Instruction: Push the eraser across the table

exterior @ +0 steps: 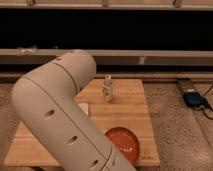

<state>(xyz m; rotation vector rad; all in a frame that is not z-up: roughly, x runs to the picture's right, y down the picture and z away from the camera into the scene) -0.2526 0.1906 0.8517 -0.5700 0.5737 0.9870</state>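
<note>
Looking across the single camera view, the arm fills the frame from 7 o'clock up to centre. The gripper is out of sight somewhere past it, closed; whether it touches anything cannot be told. The eraser shows on no bare part of the table and most likely lies hidden behind the arm. That is the risk: a blind sweep could miss the flat eraser, ride over it, or drag a neighbour instead. A white block peeks out at the arm's edge. A small pale upright object at 12 o'clock of the tabletop would tip easily. An orange-red round thing lies at 5 o'clock. A dark device sits on the floor at 3 o'clock, well apart.
</note>
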